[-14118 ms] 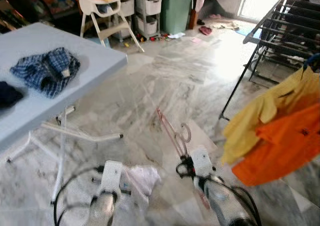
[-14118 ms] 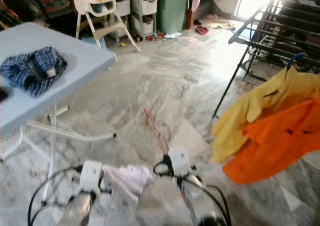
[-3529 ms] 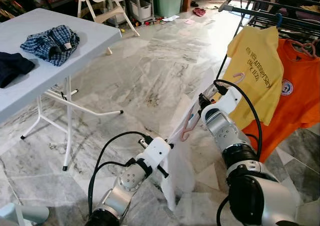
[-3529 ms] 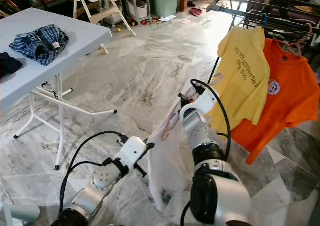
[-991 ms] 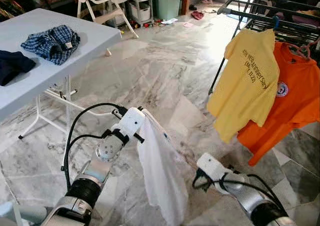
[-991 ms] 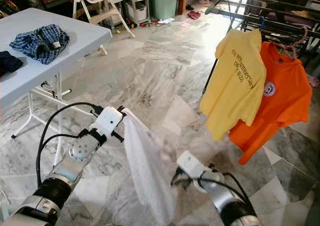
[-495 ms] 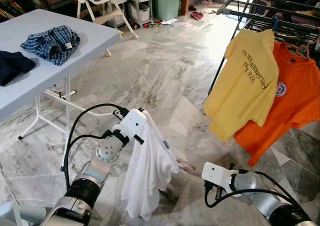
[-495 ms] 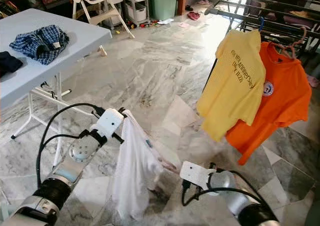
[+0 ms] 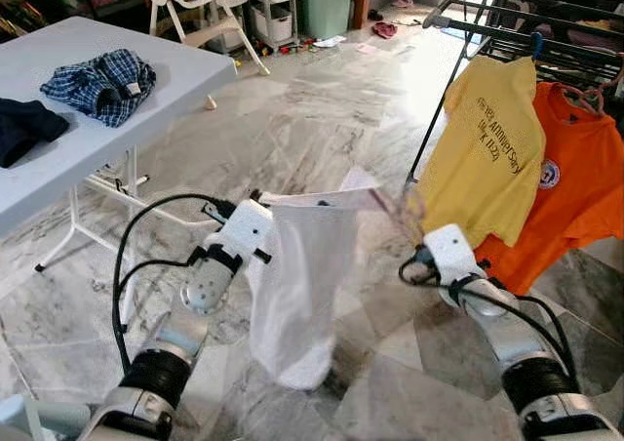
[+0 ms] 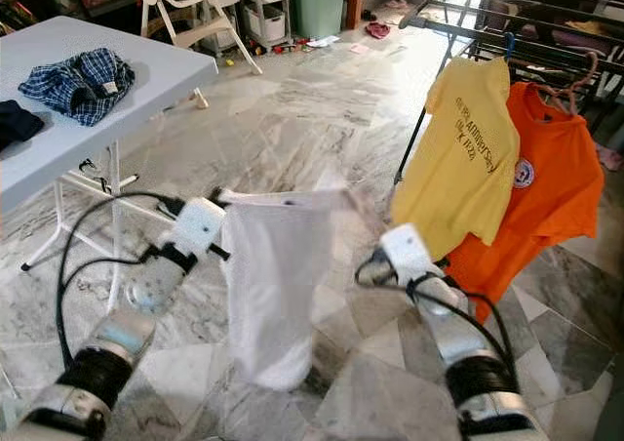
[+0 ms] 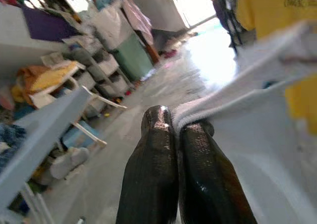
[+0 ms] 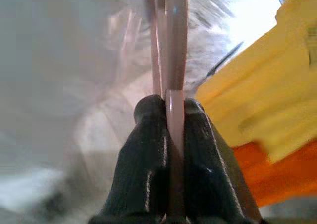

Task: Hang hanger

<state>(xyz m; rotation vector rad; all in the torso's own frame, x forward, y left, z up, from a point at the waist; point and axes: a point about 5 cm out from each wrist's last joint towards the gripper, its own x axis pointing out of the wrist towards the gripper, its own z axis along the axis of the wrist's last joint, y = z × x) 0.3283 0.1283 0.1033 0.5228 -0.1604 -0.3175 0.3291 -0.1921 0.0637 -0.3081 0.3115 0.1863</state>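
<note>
Now | right end effector (image 12: 167,105) pinches seemingly pink hanger (image 12: 171,40) | garment (image 9: 302,285) beside

You've got open marble floor (image 9: 322,129) ahead; yellow shirt (image 9: 487,148) and drying rack (image 9: 546,31) crowd your right, table (image 9: 117,109) your left.

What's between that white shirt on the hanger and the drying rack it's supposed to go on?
The white garment on the pink hanger is held up between both grippers. Between it and the drying rack hang a yellow T-shirt and an orange T-shirt; the rail beside them looks free.
</note>
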